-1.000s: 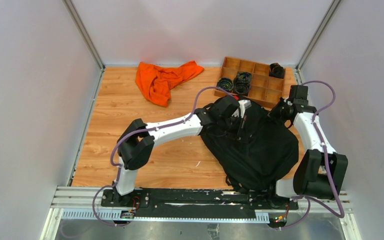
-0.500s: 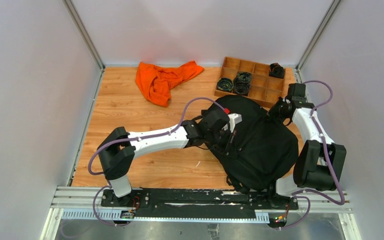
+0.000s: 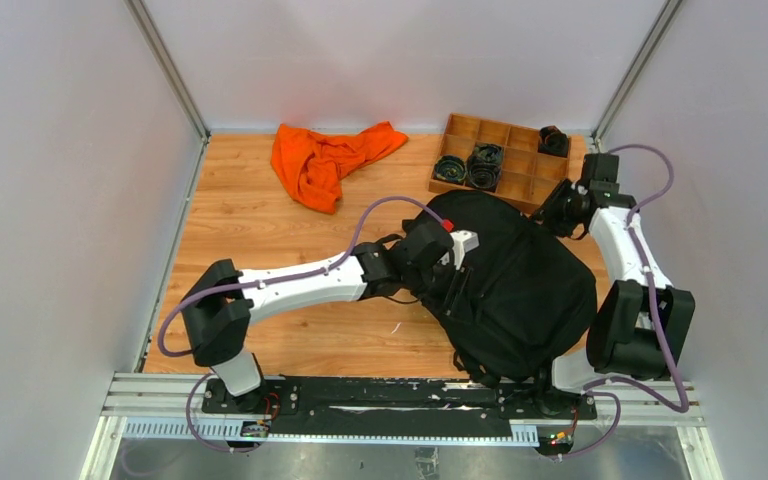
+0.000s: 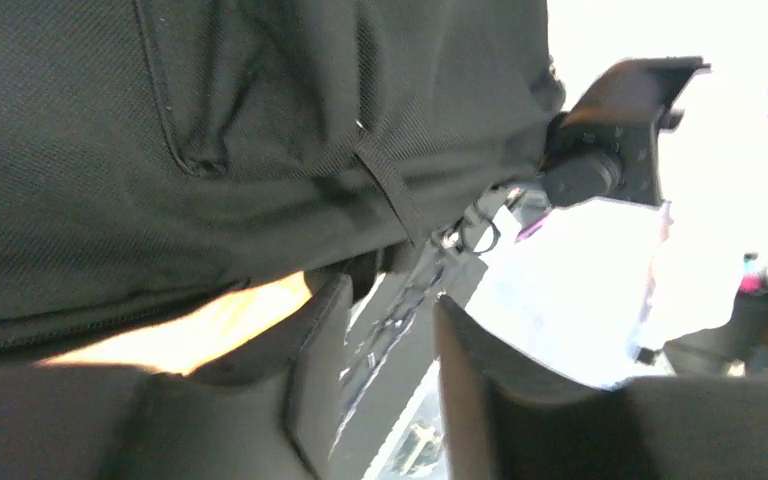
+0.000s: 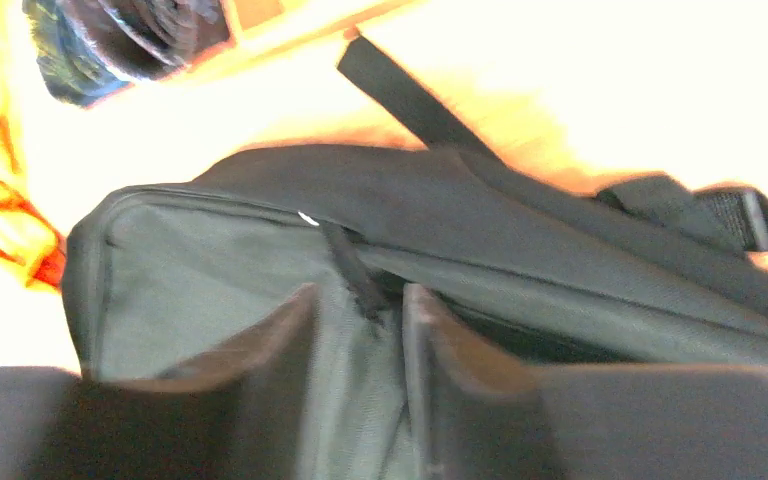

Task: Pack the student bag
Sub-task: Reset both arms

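The backpack (image 3: 530,290) lies within reach by the tabletop's (image 3: 240,210) right edge; left gripper (image 4: 390,295) and right gripper (image 5: 360,292) flank it, fingers released.

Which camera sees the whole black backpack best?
The top camera: the whole student bag shows there, edge to edge. The left wrist sees only a close patch of its fabric; the right wrist sees just its zipper edge.

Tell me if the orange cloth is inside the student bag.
No, the orange cloth lies crumpled on the table, apart from the student bag.
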Tool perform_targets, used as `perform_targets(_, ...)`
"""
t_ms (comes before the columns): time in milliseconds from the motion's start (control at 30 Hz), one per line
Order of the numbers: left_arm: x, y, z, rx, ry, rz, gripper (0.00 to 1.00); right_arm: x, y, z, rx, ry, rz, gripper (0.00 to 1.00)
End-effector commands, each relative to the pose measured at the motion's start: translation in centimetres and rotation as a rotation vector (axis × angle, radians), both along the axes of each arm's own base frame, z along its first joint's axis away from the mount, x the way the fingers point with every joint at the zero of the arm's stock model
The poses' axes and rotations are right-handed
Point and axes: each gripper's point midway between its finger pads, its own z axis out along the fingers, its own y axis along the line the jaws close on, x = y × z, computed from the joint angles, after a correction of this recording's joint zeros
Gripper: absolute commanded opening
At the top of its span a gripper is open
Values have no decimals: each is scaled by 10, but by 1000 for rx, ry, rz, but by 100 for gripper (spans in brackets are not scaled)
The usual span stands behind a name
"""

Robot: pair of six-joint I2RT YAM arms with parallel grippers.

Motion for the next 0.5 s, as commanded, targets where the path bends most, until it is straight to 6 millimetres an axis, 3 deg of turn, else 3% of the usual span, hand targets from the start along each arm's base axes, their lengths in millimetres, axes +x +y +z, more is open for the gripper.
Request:
perform_targets(0,-10,14,50,-8,-94,-25,51,29,-18,82,-122,-257,-6,52)
perform_targets(100,2,31,80,-11,-206,16,55,19,-16,127,-168,-381,16,71)
perform_targets(300,36,84,147,-22,-451,234,55,-16,12,214,-238,-648,156,78)
perform_targets(367,47,108,162,-19,-529,327,55,-34,22,236,-260,-766,185,80)
perform_targets(467,59,149,172,8,-616,470,61,-58,30,243,-289,-873,203,82)
